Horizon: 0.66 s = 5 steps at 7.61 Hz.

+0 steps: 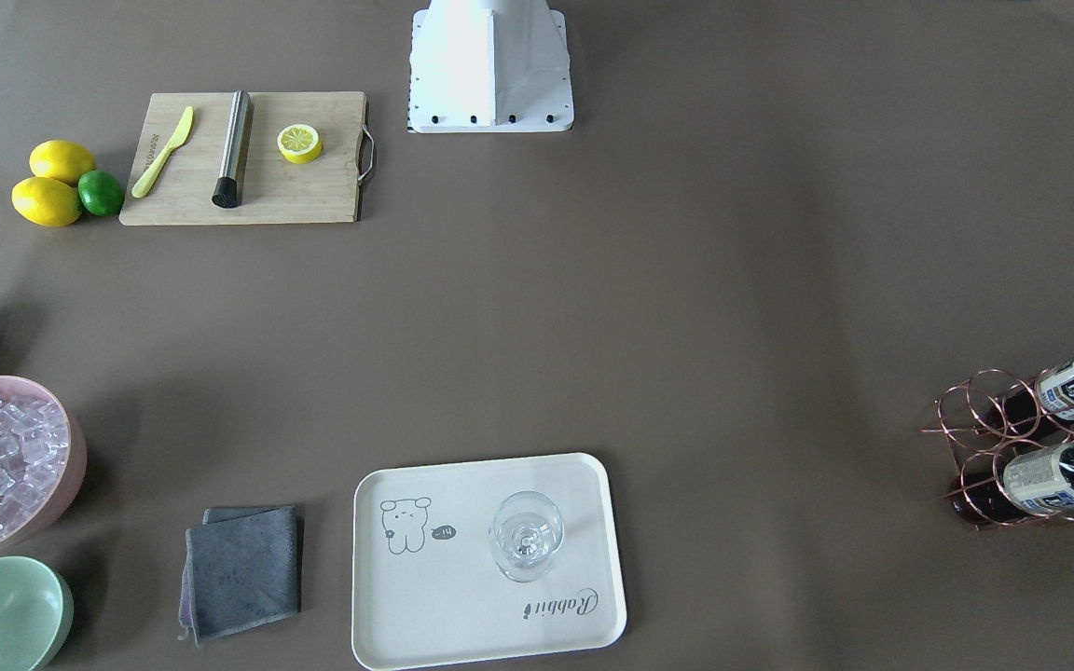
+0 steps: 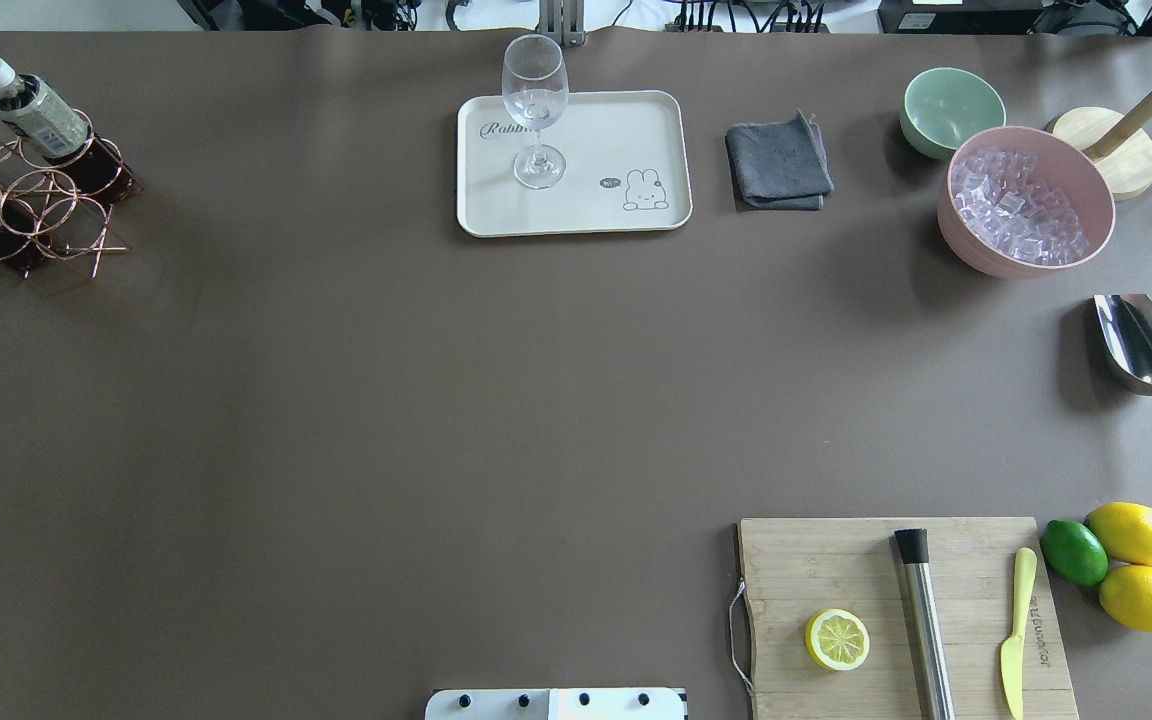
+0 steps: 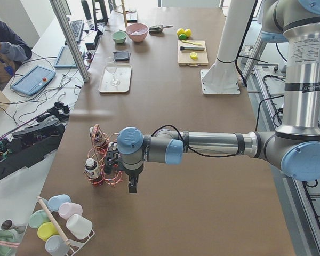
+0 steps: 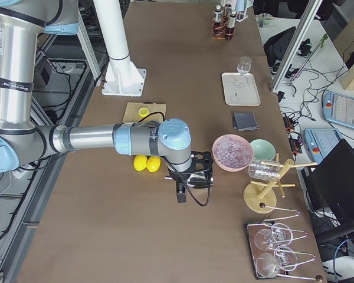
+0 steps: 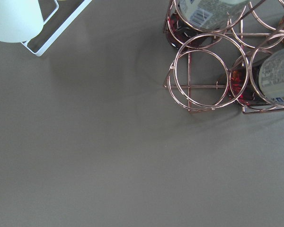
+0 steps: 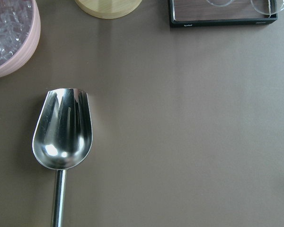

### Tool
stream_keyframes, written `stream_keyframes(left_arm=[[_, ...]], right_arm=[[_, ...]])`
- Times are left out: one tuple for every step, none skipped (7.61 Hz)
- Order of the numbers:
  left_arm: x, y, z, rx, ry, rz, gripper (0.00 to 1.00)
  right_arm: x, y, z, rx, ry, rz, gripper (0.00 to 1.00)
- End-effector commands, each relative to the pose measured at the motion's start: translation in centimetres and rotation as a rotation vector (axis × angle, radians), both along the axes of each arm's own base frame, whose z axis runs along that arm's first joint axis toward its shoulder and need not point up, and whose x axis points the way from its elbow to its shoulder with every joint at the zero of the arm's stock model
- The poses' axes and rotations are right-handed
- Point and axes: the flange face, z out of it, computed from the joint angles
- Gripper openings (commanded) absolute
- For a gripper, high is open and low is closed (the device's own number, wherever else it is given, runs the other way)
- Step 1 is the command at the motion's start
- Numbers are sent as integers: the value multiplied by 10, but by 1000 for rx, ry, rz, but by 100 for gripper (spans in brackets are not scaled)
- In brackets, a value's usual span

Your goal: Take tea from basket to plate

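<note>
Tea (image 1: 1050, 477) sat in the basket (image 1: 984, 424). Left tool (image 3: 132, 184) hung beside it, right tool (image 4: 180, 194) over a scoop (image 6: 62, 132); the state of both grips was unclear.

Soft, even light fills all views. The matte brown bench (image 1: 686, 280) shows only faint, blurry-edged shadows, as beside the pink bowl (image 2: 971, 248). The robot base (image 1: 490, 65) burns out white; the plate (image 1: 462, 606) reads clearly. Bright glints sit on the scoop (image 6: 62, 130); focus is sharp throughout

Basket (image 2: 36, 205) cut by overhead edge, tea bottles (image 5: 279, 78) cropped (labels unreadable), left gripper (image 3: 132, 185) and right gripper (image 4: 180, 193) state unclear.
</note>
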Motion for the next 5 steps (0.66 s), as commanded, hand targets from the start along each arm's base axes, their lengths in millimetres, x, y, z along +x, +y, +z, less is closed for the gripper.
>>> stream_keyframes(left_arm=[[-1, 0, -6, 12, 0, -2, 99], [-1, 0, -12, 22, 5, -2, 99], [-2, 0, -13, 22, 3, -2, 99], [-1, -1, -13, 23, 3, 0, 99], [-2, 0, -12, 19, 2, -3, 99]], right_arm=[[3, 1, 0, 1, 0, 8, 100], [3, 1, 0, 1, 0, 8, 100], [4, 1, 0, 1, 0, 10, 100], [4, 1, 0, 1, 0, 10, 100], [5, 1, 0, 1, 0, 12, 100]])
